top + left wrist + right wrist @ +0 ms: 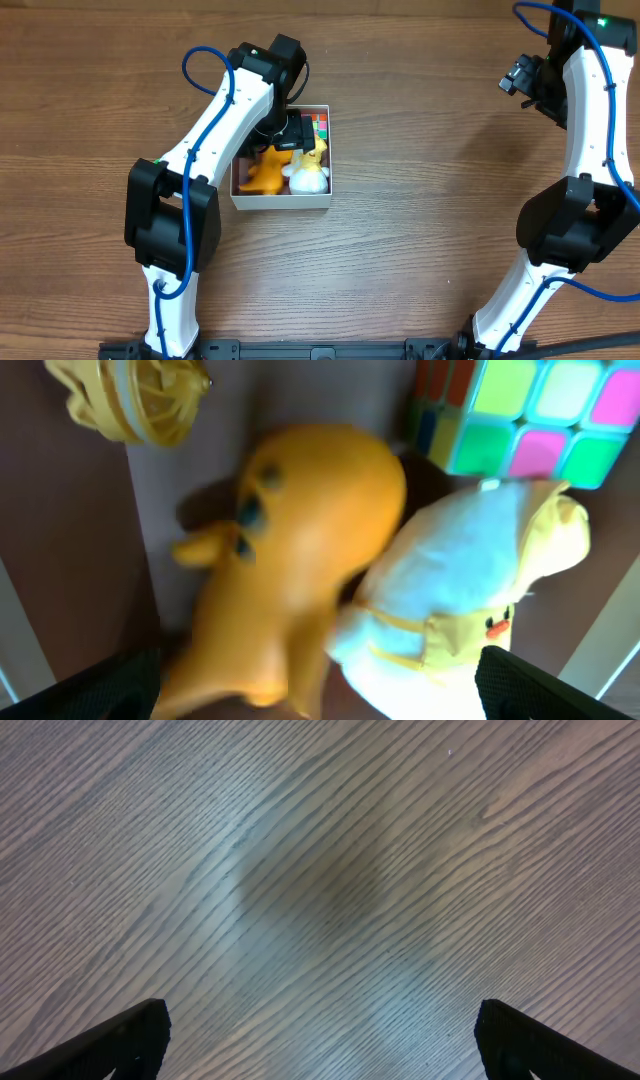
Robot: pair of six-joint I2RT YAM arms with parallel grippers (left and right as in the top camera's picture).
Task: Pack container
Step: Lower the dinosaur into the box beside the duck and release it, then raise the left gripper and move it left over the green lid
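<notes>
Toys (305,178) crowd the container (280,202), left of the middle of the worktop (430,200), and the left hand (320,690) hangs low over the orange toy (290,550) with fingers (120,685) wide apart (nothing pinched, presumably because it belongs there), while the right hand (320,1040) idles, likewise spread, by the far right edge.

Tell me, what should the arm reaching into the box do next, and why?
Probably lift the left fingers straight up, out of the container. In the wrist view they stand wide apart, and the orange toy lies inside beside the white-and-yellow plush and the coloured cube. That drop looks done, and a straight rise seems least likely to disturb them.
</notes>
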